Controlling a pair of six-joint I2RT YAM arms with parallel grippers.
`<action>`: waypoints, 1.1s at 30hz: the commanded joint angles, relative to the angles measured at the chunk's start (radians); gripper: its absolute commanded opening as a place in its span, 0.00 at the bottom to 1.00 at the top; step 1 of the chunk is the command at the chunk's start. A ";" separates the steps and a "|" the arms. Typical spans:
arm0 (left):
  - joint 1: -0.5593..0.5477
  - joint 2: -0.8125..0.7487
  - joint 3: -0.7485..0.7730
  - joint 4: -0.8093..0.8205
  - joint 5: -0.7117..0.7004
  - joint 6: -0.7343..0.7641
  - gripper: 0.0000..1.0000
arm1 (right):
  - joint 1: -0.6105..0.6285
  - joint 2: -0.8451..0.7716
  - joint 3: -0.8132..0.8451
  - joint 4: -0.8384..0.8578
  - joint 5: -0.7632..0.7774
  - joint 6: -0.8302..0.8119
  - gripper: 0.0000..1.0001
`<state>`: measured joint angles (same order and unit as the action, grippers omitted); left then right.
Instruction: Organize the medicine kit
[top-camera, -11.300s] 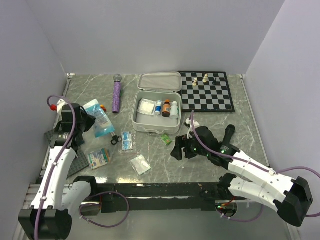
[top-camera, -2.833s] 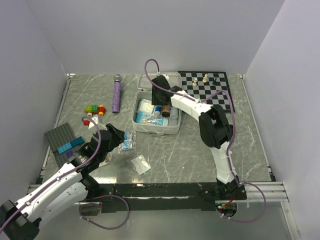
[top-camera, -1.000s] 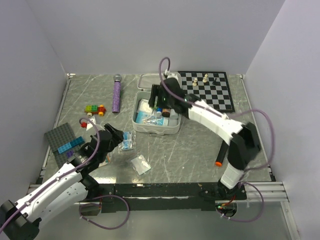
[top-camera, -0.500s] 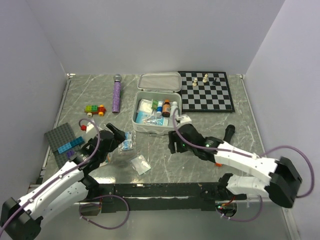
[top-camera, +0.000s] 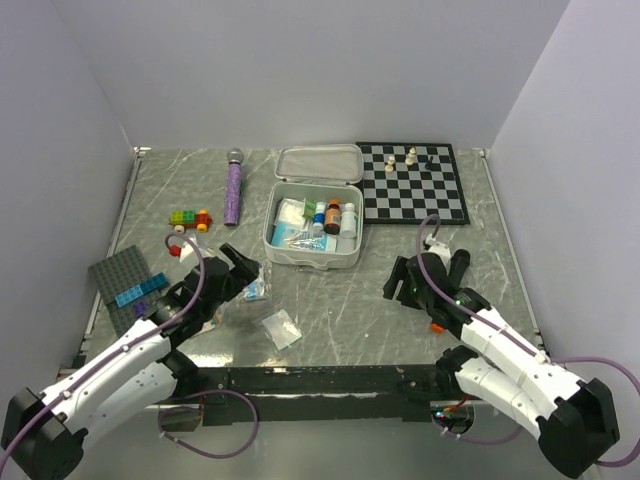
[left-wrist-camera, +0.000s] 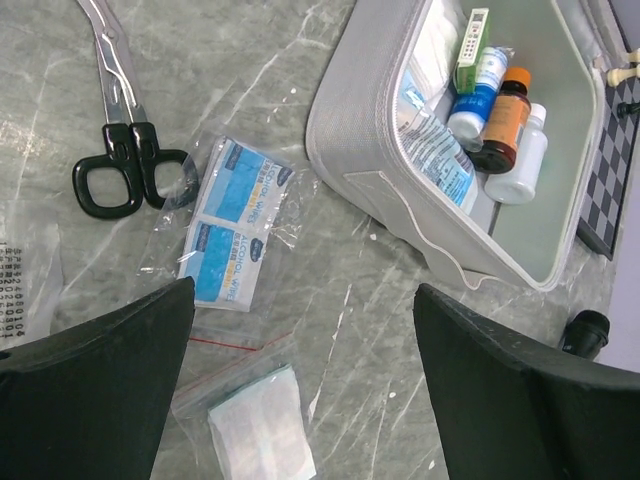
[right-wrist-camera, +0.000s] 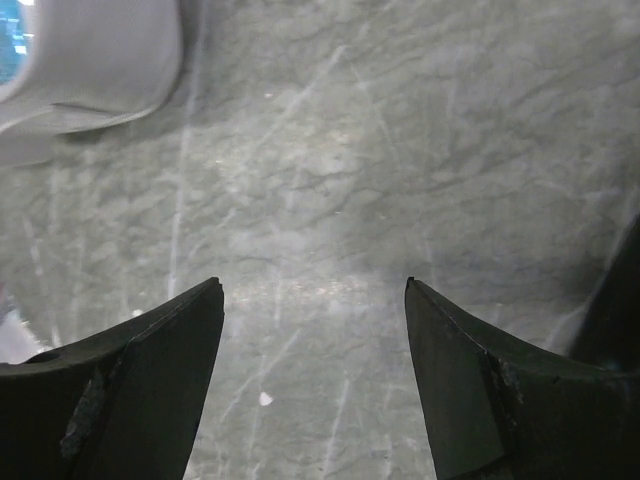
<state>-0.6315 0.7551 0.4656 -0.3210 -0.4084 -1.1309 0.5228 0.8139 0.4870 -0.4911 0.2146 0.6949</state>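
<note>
Near the front-left corner of the medicine kit (top-camera: 310, 256), the left claw (top-camera: 240, 272) is hovering low over the table (top-camera: 340, 300), its fingers spread wide and gripping nothing; the kit is sitting at the middle back of the table with its lid lying open; a pair of blue wipe packets (left-wrist-camera: 233, 236) is lying just ahead of this claw, between it and the kit wall, touching neither; the pair's long axis is running away from the wrist, so the fingers are straddling its short side; a gauze bag (left-wrist-camera: 258, 432) is lying closer to the wrist; the right claw (top-camera: 400, 282) is hanging parted and empty off the kit's right side, well apart from the packets; on this evidence the left arm is looking better placed for the next pickup, the kit lying ahead and to its right.
</note>
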 joint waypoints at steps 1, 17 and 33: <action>0.004 -0.065 0.007 0.005 -0.004 0.029 0.94 | -0.004 -0.025 0.041 0.049 -0.052 -0.015 0.79; 0.084 0.052 -0.051 0.033 0.112 0.009 0.81 | 0.338 0.246 0.188 0.166 -0.066 -0.173 0.77; 0.092 0.467 0.062 0.068 0.095 0.074 0.78 | 0.342 0.197 0.088 0.198 -0.077 -0.210 0.79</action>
<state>-0.5426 1.1412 0.4744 -0.2947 -0.3275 -1.0885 0.8616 1.0557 0.5762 -0.3134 0.1154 0.5053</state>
